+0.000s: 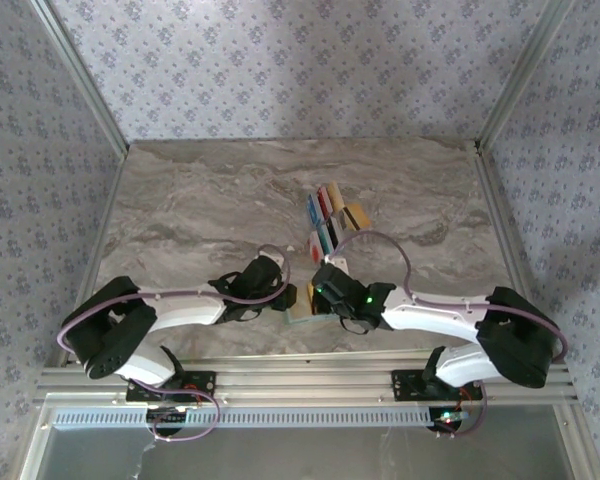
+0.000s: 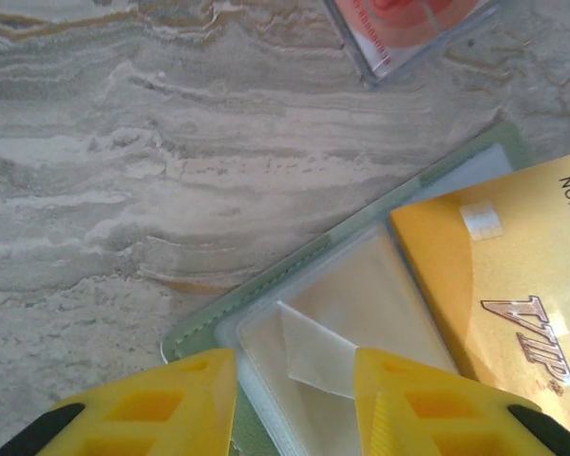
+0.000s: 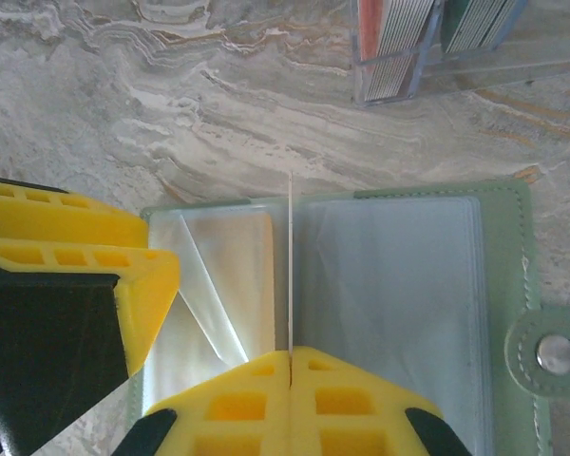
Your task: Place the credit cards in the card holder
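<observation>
Right fingers (image 3: 228, 404) are pressed together on a gold card (image 2: 513, 313), holding it on edge over the middle of the open card holder (image 3: 508, 256) (from the right wrist the card is no more than a thin pale line rising from the fingertips). Left fingers (image 2: 171, 404) stand apart at the holder's left page, one on each side of a clear pocket. Whether they press it down or merely hover I cannot tell. The holder lies flat on the desk (image 1: 200, 200) near its front edge, between the two arms, with its snap tab (image 3: 556, 353) out to the right.

The step in hand looks like the insertion of this card: it is gripped and poised at the holder, but not yet in a pocket. The next move, I judge, calls for tipping the card flatter and lining its leading edge up with a pocket mouth. It can then slide in while the other arm steadies the holder. The clear film looks limp and could buckle.

Count: one card holder and one card in the grip. In the clear rack (image 3: 513, 71) farther back are roughly six more credit cards (image 1: 320, 208): blue, red, black, tan, teal and white-with-red. They overlap too much for certainty.
</observation>
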### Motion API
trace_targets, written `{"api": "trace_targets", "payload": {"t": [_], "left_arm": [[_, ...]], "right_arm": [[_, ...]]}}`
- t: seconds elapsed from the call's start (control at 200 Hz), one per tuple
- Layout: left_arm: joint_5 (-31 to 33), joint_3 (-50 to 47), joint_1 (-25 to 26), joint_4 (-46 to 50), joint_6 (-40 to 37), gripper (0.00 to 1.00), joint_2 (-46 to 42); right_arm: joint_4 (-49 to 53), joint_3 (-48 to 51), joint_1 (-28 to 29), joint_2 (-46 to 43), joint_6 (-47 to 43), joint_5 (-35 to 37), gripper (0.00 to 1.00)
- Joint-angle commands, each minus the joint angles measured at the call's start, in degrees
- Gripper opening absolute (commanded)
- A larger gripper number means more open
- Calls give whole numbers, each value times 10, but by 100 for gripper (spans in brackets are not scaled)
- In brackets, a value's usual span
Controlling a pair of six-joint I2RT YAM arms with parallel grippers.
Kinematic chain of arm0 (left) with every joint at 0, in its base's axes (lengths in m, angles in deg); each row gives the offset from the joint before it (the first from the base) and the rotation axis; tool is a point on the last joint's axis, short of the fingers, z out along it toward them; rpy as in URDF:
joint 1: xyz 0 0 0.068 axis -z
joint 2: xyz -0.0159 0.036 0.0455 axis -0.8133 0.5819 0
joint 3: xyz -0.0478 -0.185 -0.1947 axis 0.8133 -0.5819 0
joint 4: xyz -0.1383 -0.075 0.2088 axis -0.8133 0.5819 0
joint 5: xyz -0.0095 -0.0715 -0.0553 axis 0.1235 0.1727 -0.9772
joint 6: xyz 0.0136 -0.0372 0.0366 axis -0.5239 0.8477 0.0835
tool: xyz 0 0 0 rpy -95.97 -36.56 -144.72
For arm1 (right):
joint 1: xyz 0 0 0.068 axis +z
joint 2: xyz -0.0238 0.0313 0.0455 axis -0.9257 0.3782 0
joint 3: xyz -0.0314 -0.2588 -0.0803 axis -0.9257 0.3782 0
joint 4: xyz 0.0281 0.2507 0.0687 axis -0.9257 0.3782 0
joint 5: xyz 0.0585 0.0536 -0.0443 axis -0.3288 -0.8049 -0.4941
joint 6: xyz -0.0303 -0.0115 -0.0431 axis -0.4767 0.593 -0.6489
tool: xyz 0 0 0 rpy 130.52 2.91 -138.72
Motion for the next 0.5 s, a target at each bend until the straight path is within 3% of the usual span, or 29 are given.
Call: {"api": "trace_targets", "payload": {"t": [0.0,0.125,0.32,0.495], "left_arm": [[7,-4,4,16,-6,38,-35],[9,-5,3,23,-8,38,-50],[16,-1,3,30,-8,24,-40],[30,8,3,35,-9,21,-18]], "right_arm": [[31,8,-7,-40,-14,7,0],[41,18,-16,-73,-22,1,0],[34,33,-40,-101,-41,-40,0],[10,50,-68,-113,-68,-109,0]]}}
